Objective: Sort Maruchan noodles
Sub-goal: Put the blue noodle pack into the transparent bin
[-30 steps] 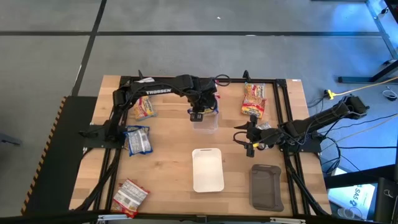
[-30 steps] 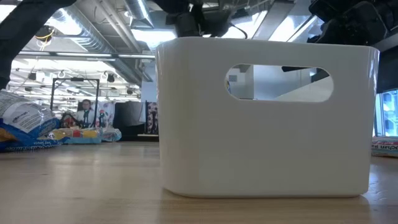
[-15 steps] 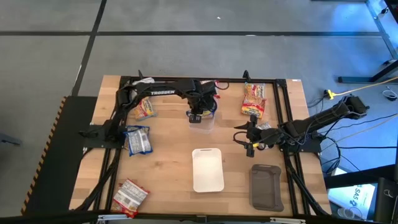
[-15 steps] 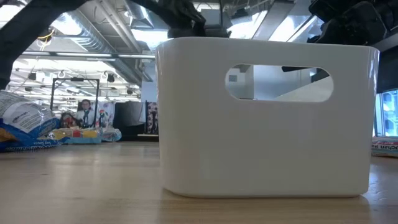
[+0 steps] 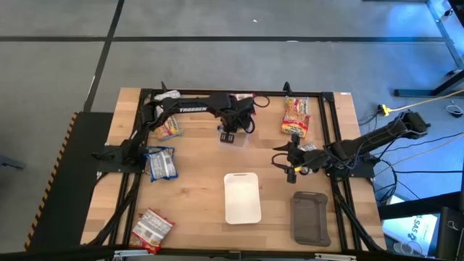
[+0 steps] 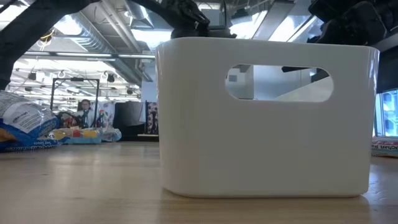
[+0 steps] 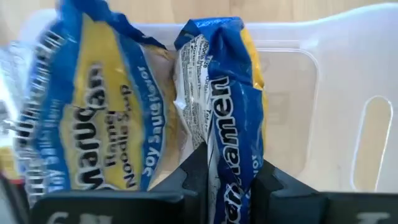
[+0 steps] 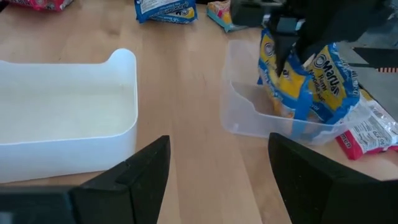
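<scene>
Left wrist view: blue-yellow packet between left gripper fingers.

Three containers are sitting on the table: one white tray, one dark grey tray and one clear bin. Two blue-yellow packets are standing inside the clear bin. At least four loose packets are lying around that bin.

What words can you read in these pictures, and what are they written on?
"TROSSEN": on the left arm.
"Ramen Noodle Soup": on the blue-yellow packet standing in the clear bin.
"...amen": on the blue-yellow packet in the left pincer.
"Maru...": on a packet, right wrist view.
Other packets' print: too small.
</scene>
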{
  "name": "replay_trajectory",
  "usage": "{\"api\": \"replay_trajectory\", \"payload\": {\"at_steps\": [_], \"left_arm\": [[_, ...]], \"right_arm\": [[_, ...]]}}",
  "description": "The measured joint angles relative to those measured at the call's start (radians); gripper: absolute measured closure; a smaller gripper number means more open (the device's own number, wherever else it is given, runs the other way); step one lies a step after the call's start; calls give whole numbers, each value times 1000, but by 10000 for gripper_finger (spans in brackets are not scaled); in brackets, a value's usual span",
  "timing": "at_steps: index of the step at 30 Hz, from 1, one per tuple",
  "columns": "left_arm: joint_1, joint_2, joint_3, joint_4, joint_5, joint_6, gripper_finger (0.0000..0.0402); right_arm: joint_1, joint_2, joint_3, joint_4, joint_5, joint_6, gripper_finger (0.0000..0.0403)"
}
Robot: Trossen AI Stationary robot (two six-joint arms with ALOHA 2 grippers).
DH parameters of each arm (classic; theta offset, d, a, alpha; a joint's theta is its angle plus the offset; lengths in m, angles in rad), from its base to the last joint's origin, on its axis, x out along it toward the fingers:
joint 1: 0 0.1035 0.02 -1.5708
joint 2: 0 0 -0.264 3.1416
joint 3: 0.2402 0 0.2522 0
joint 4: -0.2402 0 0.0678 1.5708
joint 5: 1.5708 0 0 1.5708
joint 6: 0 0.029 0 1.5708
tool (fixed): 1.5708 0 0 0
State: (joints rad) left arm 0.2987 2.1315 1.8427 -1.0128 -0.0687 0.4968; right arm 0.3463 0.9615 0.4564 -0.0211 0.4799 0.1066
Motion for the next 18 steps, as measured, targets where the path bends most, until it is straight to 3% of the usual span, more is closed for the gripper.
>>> {"api": "replay_trajectory", "payload": {"at_steps": [5, 10, 14, 18], "left_arm": [[-12, -1, 24, 9, -72, 60, 307], [1, -1, 26, 19, -77, 101, 278], [15, -2, 26, 71, -91, 117, 271], [23, -2, 26, 88, -168, 155, 271]], "right_arm": [[0, 30, 2, 2, -1, 5, 155], [0, 77, 1, 33, -1, 2, 155], [0, 103, 1, 47, -1, 1, 155], [0, 113, 1, 57, -1, 1, 155]]}}
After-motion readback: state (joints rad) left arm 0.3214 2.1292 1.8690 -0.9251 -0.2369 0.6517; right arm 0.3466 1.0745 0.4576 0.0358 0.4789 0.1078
